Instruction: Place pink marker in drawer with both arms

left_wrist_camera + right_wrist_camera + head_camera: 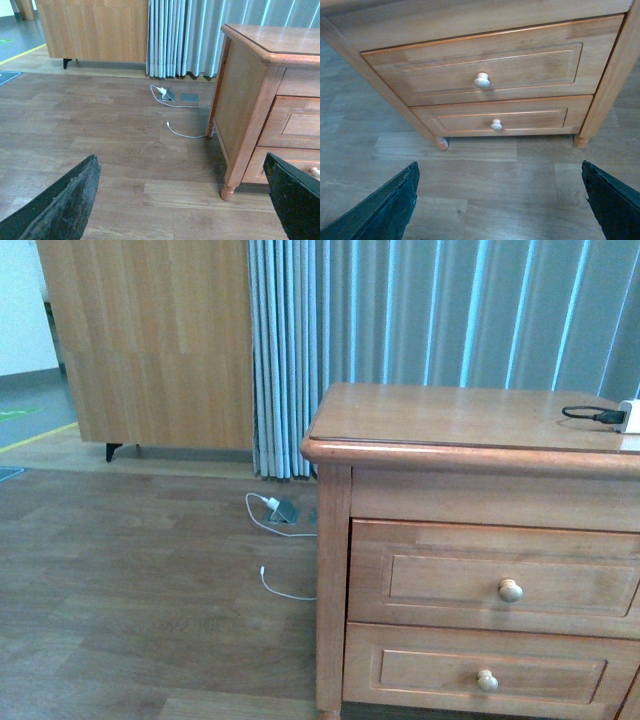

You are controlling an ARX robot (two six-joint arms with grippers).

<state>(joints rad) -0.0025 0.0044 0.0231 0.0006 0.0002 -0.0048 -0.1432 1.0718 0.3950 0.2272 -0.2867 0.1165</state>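
Drawer [481, 75] sits closed, so we hang back facing its knob [482, 80], left jaws and right jaws wide and empty. We cannot find the pink marker in any view.

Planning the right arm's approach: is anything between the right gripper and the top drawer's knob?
Nothing visible does. In the right wrist view the open right gripper faces the closed top drawer, with only bare floor before its knob. The pink marker appears in no view.
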